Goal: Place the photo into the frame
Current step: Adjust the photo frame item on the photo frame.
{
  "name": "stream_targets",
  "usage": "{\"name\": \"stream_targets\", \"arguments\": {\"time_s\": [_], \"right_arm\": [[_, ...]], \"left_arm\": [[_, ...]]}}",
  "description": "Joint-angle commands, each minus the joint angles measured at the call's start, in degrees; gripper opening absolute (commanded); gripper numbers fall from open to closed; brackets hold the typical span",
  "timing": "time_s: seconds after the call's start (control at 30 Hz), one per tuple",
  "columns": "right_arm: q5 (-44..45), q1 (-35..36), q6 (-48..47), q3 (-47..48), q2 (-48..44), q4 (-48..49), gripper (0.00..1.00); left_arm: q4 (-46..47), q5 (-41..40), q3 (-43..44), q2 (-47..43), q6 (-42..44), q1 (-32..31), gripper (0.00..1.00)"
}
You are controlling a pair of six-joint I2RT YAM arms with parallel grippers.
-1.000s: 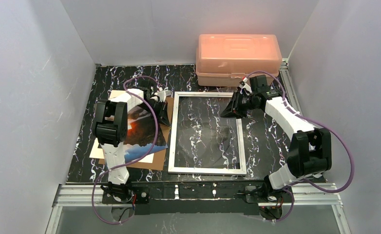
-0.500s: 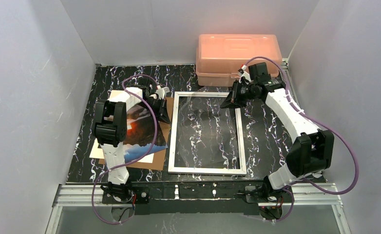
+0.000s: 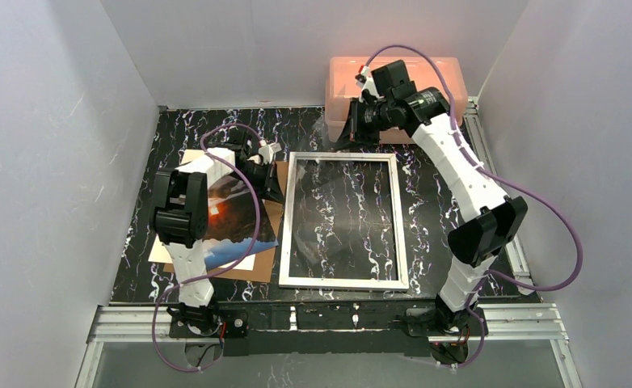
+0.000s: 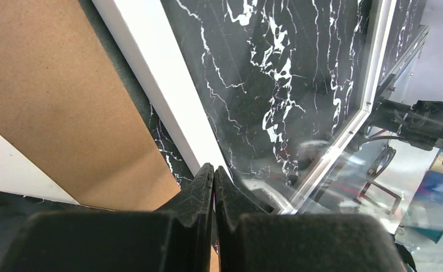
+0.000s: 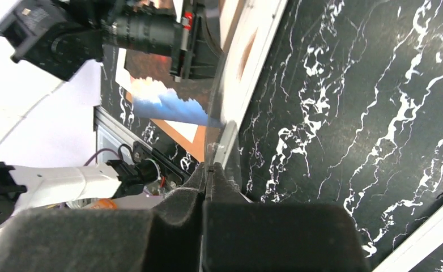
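Flatly, thin white rectangular frame (image 3: 343,282) on marbled table (image 3: 426,234)

The frame (image 3: 285,218) lies mid-table (image 3: 426,238). Left of it, the photo (image 3: 236,233) lies on a board (image 3: 248,268). Behind it stands a box (image 3: 339,81).

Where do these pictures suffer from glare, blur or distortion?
Top external: the pink box glows, washed out. Left wrist: the left gripper's fingers are soft, the lower right corner hazy. Right wrist: the clear pane warps what lies behind it.
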Motion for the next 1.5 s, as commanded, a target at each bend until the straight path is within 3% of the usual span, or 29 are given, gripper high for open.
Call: {"name": "stream_targets", "arguments": {"time_s": [0.0, 0.17, 0.37, 0.7, 0.83, 1.07, 1.27, 1.47], "right_arm": [[1.70, -0.17, 1.85, 6.77, -1.96, -1.93, 0.01], [2.00, 0.49, 3.13, -1.04, -5.99, 1.89, 0.01], [-1.32, -0.33, 11.96, -17.27, -12.44, 15.45, 0.01], [-6.11, -0.07, 19.97, -12.36, -12.37, 22.09, 0.01], [-8.22, -0.18, 25.56, -16.73, -14.80, 29.48, 0.01], [-8.53, -2.42, 22.57, -29.95, -18.10, 31.35, 0.01], [-9.73, -7.42, 18.15, -42.96, -19.87, 34.24, 0.01], [-9.78, -11.85, 12.22, -48.17, -20.99, 33.41, 0.01]], "left_arm": [[0.24, 2.48, -0.81, -4.16, -0.42, 0.66, 0.00], [0.11, 2.20, -0.73, -4.97, -0.23, 0.83, 0.00], [-1.19, 1.99, 0.07, -5.64, 0.04, 2.06, 0.00], [0.56, 2.45, -0.54, -8.45, -2.55, 9.92, 0.00], [1.10, 3.38, -1.07, -9.38, -3.09, 10.46, 0.00], [0.44, 3.27, -1.09, -10.48, -1.21, 10.46, 0.01], [-0.42, 1.88, -0.62, -8.68, 0.90, 8.72, 0.14], [-0.82, 0.51, -1.07, -6.66, 2.14, 5.98, 0.22]]}}
